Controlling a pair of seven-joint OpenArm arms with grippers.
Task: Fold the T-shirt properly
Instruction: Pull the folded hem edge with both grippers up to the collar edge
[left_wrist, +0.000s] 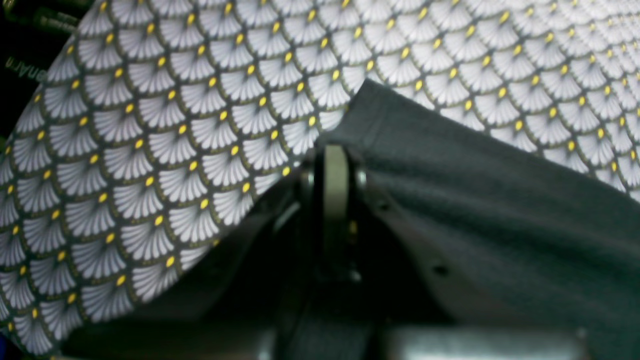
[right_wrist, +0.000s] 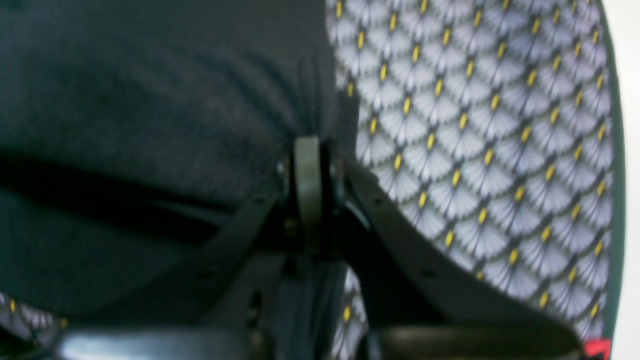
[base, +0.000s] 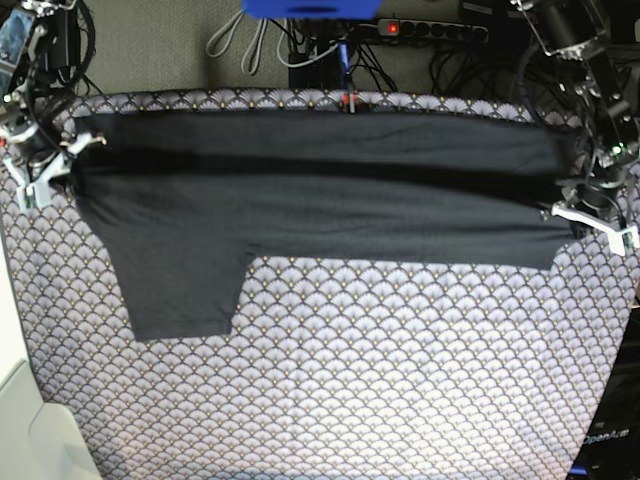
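T-shirt (base: 300, 190) edge hides both claws' tips.

Matt knit T-shirt (base: 320, 200); smooth, perhaps cotton, printed cloth (base: 380, 380)

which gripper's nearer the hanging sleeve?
Right. The right gripper grips the T-shirt at the base view's left end, just above the sleeve. The left gripper holds the far opposite end.
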